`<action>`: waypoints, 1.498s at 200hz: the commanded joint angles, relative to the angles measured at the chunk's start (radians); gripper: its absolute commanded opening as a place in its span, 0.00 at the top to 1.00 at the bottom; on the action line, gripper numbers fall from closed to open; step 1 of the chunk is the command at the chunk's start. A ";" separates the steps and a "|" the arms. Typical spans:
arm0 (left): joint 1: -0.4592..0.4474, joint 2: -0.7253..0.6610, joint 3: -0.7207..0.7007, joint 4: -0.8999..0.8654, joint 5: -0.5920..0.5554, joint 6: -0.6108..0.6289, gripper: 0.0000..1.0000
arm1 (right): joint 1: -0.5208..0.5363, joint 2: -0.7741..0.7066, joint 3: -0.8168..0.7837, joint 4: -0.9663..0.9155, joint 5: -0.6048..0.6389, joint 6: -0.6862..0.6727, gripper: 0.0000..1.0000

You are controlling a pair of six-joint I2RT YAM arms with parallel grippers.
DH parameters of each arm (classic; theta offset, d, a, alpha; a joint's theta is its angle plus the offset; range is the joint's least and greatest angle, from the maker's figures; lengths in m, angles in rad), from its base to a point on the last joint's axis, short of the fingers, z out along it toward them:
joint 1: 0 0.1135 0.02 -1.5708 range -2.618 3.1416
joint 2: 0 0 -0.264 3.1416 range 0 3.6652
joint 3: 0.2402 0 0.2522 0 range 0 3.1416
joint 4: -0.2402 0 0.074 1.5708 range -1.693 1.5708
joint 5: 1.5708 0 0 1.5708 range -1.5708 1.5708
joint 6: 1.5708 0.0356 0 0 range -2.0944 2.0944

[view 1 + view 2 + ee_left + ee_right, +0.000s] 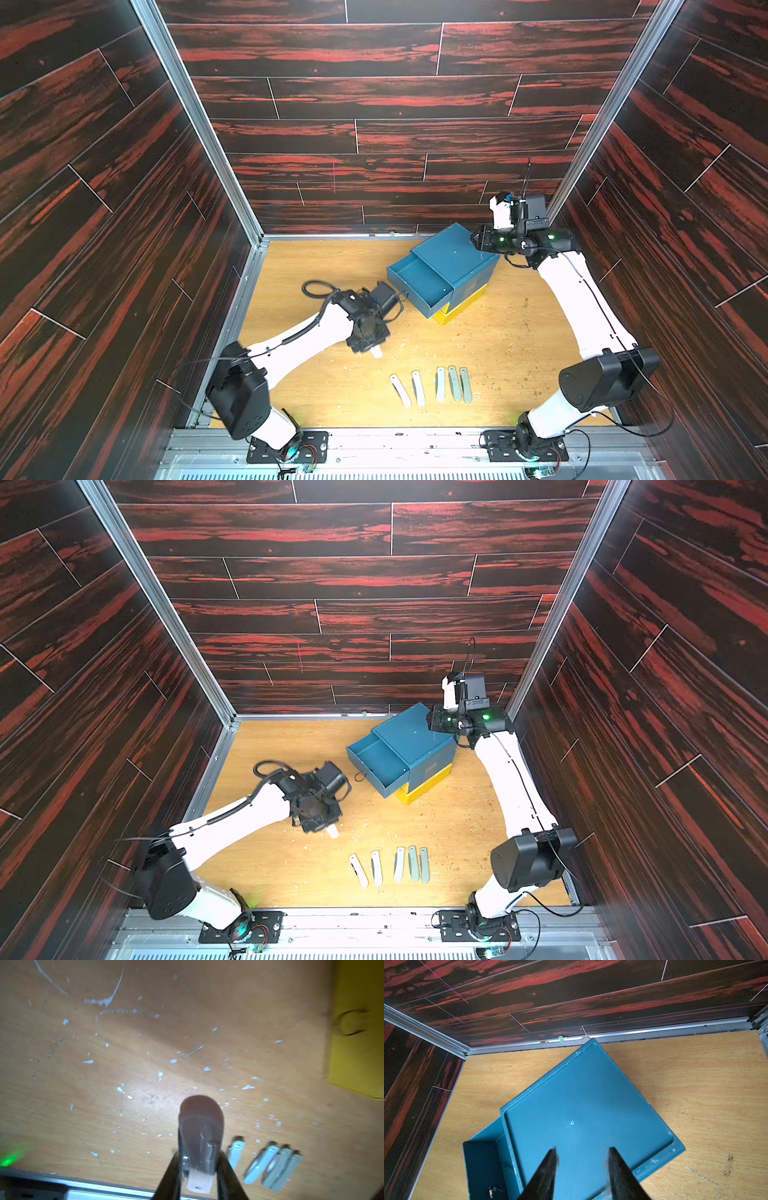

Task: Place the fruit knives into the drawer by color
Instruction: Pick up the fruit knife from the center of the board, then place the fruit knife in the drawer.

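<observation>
My left gripper [376, 353] [332, 832] [199, 1153] is shut on a pale fruit knife [200, 1126], held low over the wooden floor with its end sticking out past the fingers. Three pale fruit knives [418, 388] [376, 868] [235, 1151] and two grey-green ones [460, 384] [419, 864] [287, 1172] lie in a row near the front edge. The blue drawer [409, 297] [370, 771] stands pulled open toward my left arm and looks empty. My right gripper [476, 239] [430, 719] [583, 1149] is open over the back corner of the blue cabinet top [581, 1105], holding nothing.
A shut yellow drawer unit [461, 305] [357, 1053] sits under the blue one, with a loop handle [353, 1022]. White flecks litter the wooden floor [332, 266]. Dark panelled walls close in on three sides, and a metal rail [415, 434] runs along the front.
</observation>
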 commanded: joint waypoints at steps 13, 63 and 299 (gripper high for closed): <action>0.007 -0.023 0.153 -0.097 -0.061 0.049 0.96 | -0.002 0.021 -0.019 -0.006 -0.015 0.002 0.56; 0.009 0.001 0.327 -0.101 -0.088 0.105 0.96 | -0.002 0.037 -0.036 0.008 -0.028 0.010 0.56; 0.019 0.600 1.129 -0.301 0.091 0.156 0.98 | 0.002 0.041 -0.078 0.034 -0.056 0.016 0.56</action>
